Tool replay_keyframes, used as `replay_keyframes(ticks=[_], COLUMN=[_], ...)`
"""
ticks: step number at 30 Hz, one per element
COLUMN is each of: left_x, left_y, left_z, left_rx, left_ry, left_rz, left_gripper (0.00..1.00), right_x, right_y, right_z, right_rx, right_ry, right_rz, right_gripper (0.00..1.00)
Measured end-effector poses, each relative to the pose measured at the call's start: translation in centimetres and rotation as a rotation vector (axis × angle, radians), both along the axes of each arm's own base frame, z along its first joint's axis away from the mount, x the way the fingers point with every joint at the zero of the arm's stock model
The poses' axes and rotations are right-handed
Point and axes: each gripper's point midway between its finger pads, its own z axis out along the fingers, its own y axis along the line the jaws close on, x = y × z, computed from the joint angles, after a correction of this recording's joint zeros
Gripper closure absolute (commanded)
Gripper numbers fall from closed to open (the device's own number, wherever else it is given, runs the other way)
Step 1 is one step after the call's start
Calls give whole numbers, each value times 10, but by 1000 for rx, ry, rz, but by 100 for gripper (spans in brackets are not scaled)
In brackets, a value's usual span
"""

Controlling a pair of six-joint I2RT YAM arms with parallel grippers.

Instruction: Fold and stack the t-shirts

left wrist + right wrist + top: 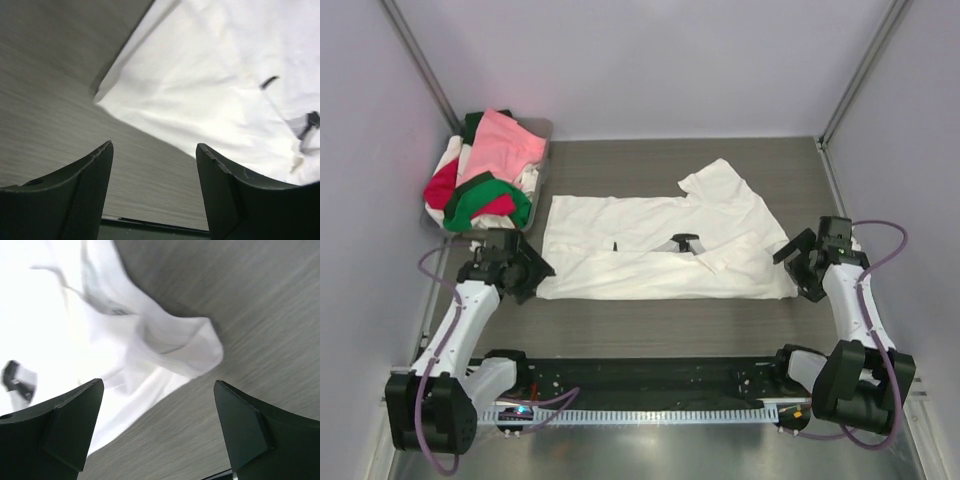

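Pile of pink, red, green and white t-shirts (485, 170) in grey tray (542, 128) at far left of bench (650, 320), left gripper (520, 268) jaws wide, empty, beside near-left corner of white t-shirt (660, 245) spread flat mid-bench, right gripper (800, 262) jaws wide, empty, at its near-right corner.

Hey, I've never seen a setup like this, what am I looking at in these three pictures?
Two robot arms sit at a table's near edge. One picture looks down from above; the other two come from cameras on each wrist. A white t-shirt lies spread and partly folded on the table. A tray at the back left holds a heap of coloured shirts. The left end effector and right end effector sit beside the shirt's two ends, both open and holding nothing.
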Motion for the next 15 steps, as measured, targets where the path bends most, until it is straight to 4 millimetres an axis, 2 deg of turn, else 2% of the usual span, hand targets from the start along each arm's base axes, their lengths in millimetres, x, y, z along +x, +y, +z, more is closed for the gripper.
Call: replay_keyframes(ticks=[3,5,7,9,11,12,15], left_x=[25,38,40,32,24,21,16], left_y=[1,3,6,9,9,9,8], left_z=[57,93,108,107,100,96,87], left_rx=[37,80,116,144,151,151,150], left_ry=[-118,-211,-254,-247,-216,-201,-168], left_rz=[-77,-126,-156,-188,-214,-227,-250], left_gripper=[31,31,31,30,30,31,32], right_x=[25,50,83,129,173,199,253], right_y=[6,13,22,33,43,49,62], right_z=[31,55,75,91,93,91,74], right_rx=[13,21,27,31,34,33,41], right_ry=[-97,-175,-228,-272,-294,-305,-299], right_rz=[57,113,185,266,335,370,441], right_gripper=[2,2,2,2,4,4,5])
